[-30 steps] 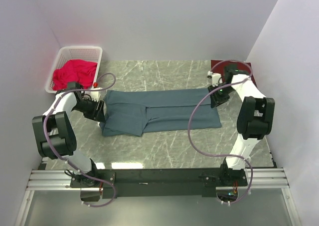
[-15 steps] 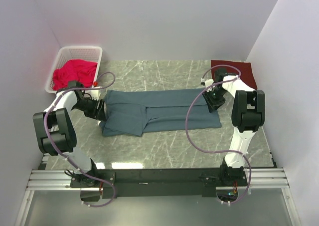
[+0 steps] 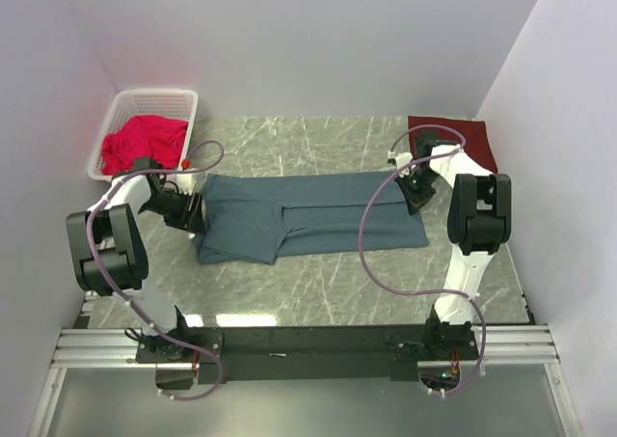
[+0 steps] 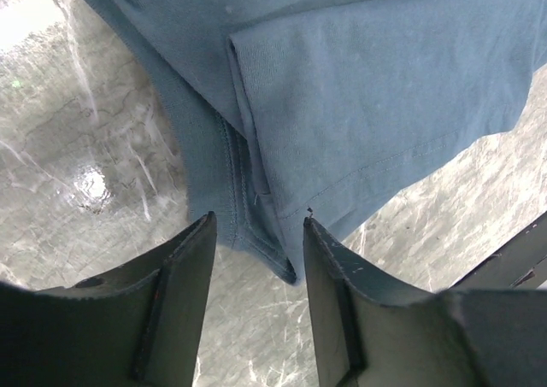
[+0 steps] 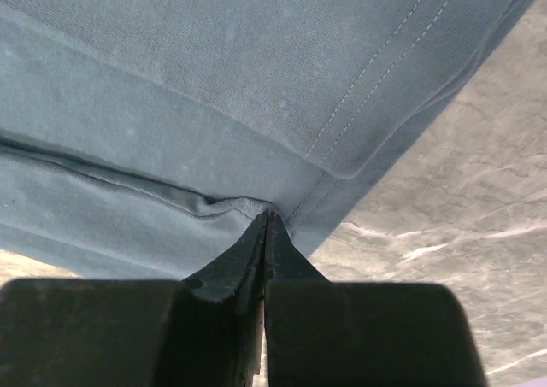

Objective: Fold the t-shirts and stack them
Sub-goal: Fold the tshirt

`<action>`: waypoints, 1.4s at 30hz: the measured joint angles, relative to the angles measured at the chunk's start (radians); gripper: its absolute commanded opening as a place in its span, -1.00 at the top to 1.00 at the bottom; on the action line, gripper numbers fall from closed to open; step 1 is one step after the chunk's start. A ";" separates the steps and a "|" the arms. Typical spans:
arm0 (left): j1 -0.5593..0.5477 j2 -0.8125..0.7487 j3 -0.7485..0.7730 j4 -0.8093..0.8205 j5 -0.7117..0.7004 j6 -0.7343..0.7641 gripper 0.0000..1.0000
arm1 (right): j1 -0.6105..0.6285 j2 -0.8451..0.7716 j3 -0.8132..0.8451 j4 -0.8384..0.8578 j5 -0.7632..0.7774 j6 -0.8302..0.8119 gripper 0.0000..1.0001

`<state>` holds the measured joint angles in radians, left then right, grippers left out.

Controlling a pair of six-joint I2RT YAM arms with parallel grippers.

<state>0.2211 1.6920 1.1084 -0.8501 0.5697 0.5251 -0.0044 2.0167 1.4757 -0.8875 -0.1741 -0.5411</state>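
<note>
The slate blue-grey t-shirt (image 3: 308, 215) lies folded into a long strip across the table. My left gripper (image 3: 196, 212) is at its left end. In the left wrist view it (image 4: 256, 233) is open, its fingers (image 4: 184, 293) either side of the shirt's hemmed corner (image 4: 273, 250). My right gripper (image 3: 413, 188) is at the shirt's right end. In the right wrist view it (image 5: 267, 218) is shut, with a pucker of the shirt's folded edge (image 5: 239, 206) pinched at its tips. The dark maroon t-shirt (image 3: 461, 136) lies at the back right corner.
A white plastic basket (image 3: 183, 104) with red cloth (image 3: 143, 140) in it stands at the back left, just behind my left arm. White walls close in the marble table (image 3: 318, 283) on three sides.
My right arm has folded in, its elbow swinging left, with the gripper staying at the shirt's right end. My left gripper has barely moved.
</note>
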 measured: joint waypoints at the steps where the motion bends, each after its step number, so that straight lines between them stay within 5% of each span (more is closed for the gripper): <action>1: 0.000 0.002 0.000 0.000 0.000 -0.001 0.01 | 0.000 0.000 0.002 -0.001 -0.002 0.000 1.00; 11: 0.000 0.006 0.003 0.004 0.000 -0.019 0.12 | -0.043 -0.045 -0.005 0.053 -0.014 0.021 1.00; 15: 0.000 0.006 0.012 0.007 0.000 -0.026 0.01 | -0.048 -0.051 -0.026 0.091 -0.014 0.043 1.00; 19: 0.000 0.006 0.013 0.008 0.000 -0.031 -0.03 | -0.046 -0.049 -0.028 0.089 -0.009 0.067 0.21; 25: 0.000 0.005 -0.002 0.006 0.001 -0.029 0.07 | -0.025 -0.082 -0.028 0.084 -0.071 0.129 0.24; 36: -0.023 -0.008 -0.079 -0.007 0.002 -0.030 0.13 | 0.331 -0.314 -0.174 0.277 -0.453 0.488 0.30; 42: -0.055 -0.025 -0.084 -0.001 0.001 -0.042 0.24 | 0.540 -0.308 -0.309 0.498 -0.517 0.766 0.07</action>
<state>0.1665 1.6669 1.0248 -0.8509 0.5709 0.4831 0.5354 1.7088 1.1671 -0.3897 -0.6907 0.2253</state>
